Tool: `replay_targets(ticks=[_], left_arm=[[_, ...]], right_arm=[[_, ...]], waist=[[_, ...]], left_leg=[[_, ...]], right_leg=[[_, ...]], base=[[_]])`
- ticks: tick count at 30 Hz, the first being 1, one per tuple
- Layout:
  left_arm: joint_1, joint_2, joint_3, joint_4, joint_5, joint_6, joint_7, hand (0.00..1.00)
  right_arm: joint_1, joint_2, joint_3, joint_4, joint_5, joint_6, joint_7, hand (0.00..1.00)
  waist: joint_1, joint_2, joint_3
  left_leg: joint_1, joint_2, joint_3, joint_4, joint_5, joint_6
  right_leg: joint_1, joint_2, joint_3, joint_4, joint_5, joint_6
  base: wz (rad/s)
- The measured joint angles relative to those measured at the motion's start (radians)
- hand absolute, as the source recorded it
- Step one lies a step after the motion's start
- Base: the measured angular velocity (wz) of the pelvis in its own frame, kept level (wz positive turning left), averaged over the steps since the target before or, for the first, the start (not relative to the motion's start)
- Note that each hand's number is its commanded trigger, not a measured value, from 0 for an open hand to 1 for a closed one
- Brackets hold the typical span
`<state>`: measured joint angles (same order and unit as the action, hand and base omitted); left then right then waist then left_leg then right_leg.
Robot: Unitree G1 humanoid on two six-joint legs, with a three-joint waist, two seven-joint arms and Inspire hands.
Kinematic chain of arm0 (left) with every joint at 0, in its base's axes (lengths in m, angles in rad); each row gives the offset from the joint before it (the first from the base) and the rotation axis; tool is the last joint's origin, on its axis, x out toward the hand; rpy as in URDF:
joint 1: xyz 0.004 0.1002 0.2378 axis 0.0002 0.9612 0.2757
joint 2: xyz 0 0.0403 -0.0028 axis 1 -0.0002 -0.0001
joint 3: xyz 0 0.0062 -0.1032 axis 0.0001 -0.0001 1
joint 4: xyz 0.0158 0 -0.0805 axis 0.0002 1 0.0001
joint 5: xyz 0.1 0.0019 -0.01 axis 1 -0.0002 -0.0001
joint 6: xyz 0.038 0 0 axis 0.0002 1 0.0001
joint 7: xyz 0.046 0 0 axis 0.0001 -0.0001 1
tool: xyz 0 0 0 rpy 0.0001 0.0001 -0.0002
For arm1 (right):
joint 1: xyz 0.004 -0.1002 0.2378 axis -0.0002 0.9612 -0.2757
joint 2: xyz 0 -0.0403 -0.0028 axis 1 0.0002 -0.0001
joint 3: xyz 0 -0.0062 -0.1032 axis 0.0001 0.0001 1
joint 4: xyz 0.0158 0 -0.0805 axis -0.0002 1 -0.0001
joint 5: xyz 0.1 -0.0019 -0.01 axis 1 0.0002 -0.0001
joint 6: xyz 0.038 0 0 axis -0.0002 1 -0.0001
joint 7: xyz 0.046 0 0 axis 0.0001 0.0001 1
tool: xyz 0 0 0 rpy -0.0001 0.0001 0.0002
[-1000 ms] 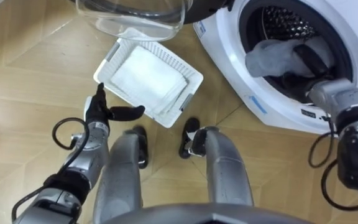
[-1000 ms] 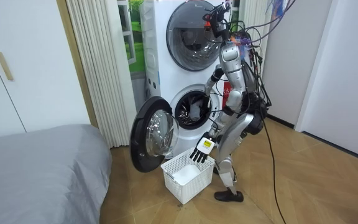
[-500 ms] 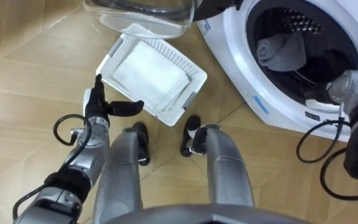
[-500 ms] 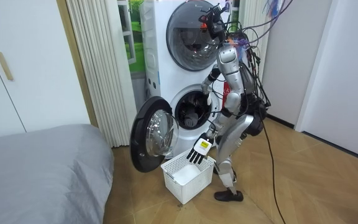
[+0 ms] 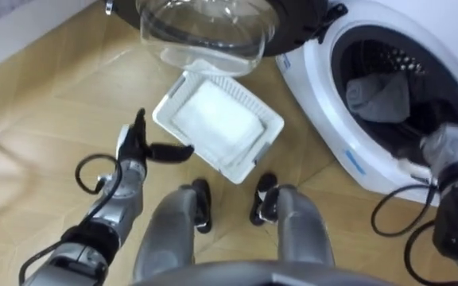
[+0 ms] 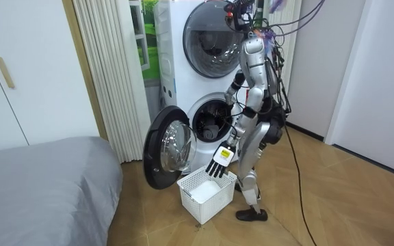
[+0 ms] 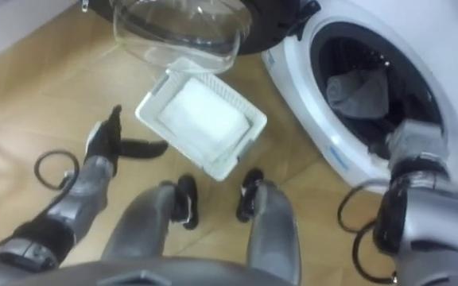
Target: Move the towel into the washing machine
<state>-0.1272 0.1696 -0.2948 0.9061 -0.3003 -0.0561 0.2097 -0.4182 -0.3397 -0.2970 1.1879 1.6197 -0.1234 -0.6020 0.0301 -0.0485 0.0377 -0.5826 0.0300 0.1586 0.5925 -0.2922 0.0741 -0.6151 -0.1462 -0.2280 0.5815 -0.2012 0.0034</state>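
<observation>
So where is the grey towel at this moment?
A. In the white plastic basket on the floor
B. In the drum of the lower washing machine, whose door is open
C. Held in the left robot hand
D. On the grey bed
B: the crumpled grey towel lies inside the dark drum of the white front-loading washing machine, while the left robot hand is open and holds nothing.
</observation>
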Motion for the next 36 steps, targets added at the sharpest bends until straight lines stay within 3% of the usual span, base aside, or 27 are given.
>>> replay_targets(ticks=[4, 7, 9, 14, 17, 23, 26, 30, 36], left_arm=[[0.067, 0.007, 0.065, 0.081, 0.036, -0.012, -0.007, 0.00], [0.129, 0.011, 0.157, 0.101, 0.102, -0.039, -0.002, 0.00], [0.159, 0.011, 0.179, 0.127, 0.109, -0.044, -0.002, 0.00], [0.246, 0.008, 0.254, 0.200, 0.136, -0.045, -0.004, 0.00], [0.270, 0.010, 0.297, 0.233, 0.137, -0.045, -0.004, 0.00], [0.335, 0.011, 0.332, 0.226, 0.163, -0.021, -0.010, 0.00], [0.344, 0.010, 0.339, 0.214, 0.219, -0.007, -0.029, 0.00], [0.342, 0.002, 0.361, 0.201, 0.225, 0.006, -0.051, 0.00], [0.333, -0.008, 0.361, 0.185, 0.224, 0.018, -0.070, 0.00]], right_arm=[[0.124, 0.047, 0.001, 0.015, -0.011, -0.023, 0.075, 0.00], [0.233, 0.076, 0.002, 0.052, -0.055, -0.059, 0.104, 0.00], [0.307, 0.089, 0.037, 0.082, -0.151, -0.062, 0.126, 0.00], [0.477, 0.113, 0.127, 0.111, -0.612, -0.039, 0.166, 0.00], [0.493, 0.114, 0.191, 0.153, -0.846, -0.005, 0.219, 0.00], [0.496, 0.120, 0.270, 0.137, -1.136, 0.053, 0.331, 0.00], [0.496, 0.143, 0.279, 0.121, -1.246, 0.061, 0.388, 0.00], [0.489, 0.155, 0.321, 0.122, -1.311, 0.073, 0.462, 0.00], [0.471, 0.172, 0.364, 0.139, -1.321, 0.097, 0.547, 0.00]], waist=[[0.005, 0.027, -0.0156], [0.002, 0.038, -0.0201], [0.002, 0.043, -0.0246], [-0.010, 0.052, -0.0310], [-0.011, 0.050, -0.0311], [-0.018, 0.048, -0.0334], [-0.013, 0.046, -0.0332], [0.000, 0.044, -0.0343], [0.004, 0.045, -0.0299]], left_leg=[[0.103, 0.002, 0.001, -0.065, 0.003, -0.005], [0.182, 0.000, -0.002, -0.128, 0.009, -0.015], [0.243, -0.002, -0.004, -0.177, 0.015, -0.021], [0.399, -0.002, 0.003, -0.284, 0.023, -0.034], [0.466, 0.001, 0.002, -0.320, 0.026, -0.040], [0.565, 0.008, -0.012, -0.364, 0.030, -0.051], [0.596, 0.008, -0.022, -0.376, 0.033, -0.057], [0.633, 0.008, -0.025, -0.388, 0.034, -0.059], [0.662, 0.007, -0.031, -0.390, 0.034, -0.059]], right_leg=[[0.101, 0.018, 0.003, -0.074, 0.006, 0.006], [0.181, 0.029, 0.001, -0.137, 0.010, 0.012], [0.239, 0.037, 0.000, -0.176, 0.013, 0.017], [0.384, 0.052, -0.007, -0.251, 0.016, 0.020], [0.446, 0.064, -0.008, -0.279, 0.016, 0.020], [0.567, 0.082, -0.031, -0.348, 0.017, 0.020], [0.603, 0.089, -0.036, -0.367, 0.018, 0.020], [0.646, 0.096, -0.037, -0.394, 0.018, 0.019], [0.687, 0.098, -0.050, -0.413, 0.018, 0.020]], base=[[-0.07], [0.01], [0.00], [-0.07], [-0.01], [0.10], [0.10], [0.01], [0.05]])
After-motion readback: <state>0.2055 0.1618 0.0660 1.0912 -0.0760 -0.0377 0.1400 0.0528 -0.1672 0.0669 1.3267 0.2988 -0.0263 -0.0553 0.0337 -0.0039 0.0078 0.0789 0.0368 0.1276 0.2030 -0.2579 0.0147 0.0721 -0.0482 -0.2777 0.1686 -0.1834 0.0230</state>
